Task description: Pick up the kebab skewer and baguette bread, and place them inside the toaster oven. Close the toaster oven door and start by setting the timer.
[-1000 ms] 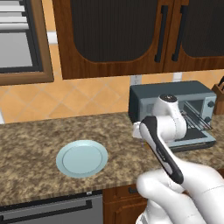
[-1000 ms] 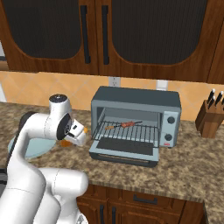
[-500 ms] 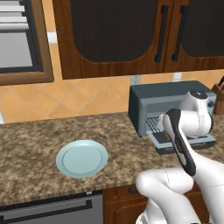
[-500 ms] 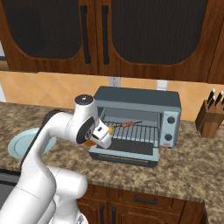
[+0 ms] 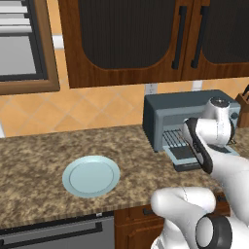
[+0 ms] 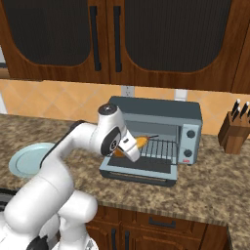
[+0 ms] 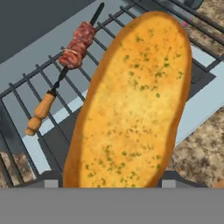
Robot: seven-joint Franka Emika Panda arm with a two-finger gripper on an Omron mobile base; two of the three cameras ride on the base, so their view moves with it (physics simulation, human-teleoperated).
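The baguette bread is a golden loaf lying lengthwise across the hand view, and my gripper is shut on it. I hold it just over the open toaster oven door, at the mouth of the grey-blue toaster oven. The bread's orange end pokes out past the hand toward the wire rack. The kebab skewer lies on that rack inside the oven, to the left of the bread in the hand view. My arm covers part of the oven front in the left base view.
A pale blue plate sits bare on the granite counter left of the oven. A knife block stands to the oven's right. Small knobs run down the oven's right side. Dark wooden cabinets hang above.
My arm has swung right from near the plate to the oven, carrying the baguette up to the open front above the door. The skewer has stayed on the rack.
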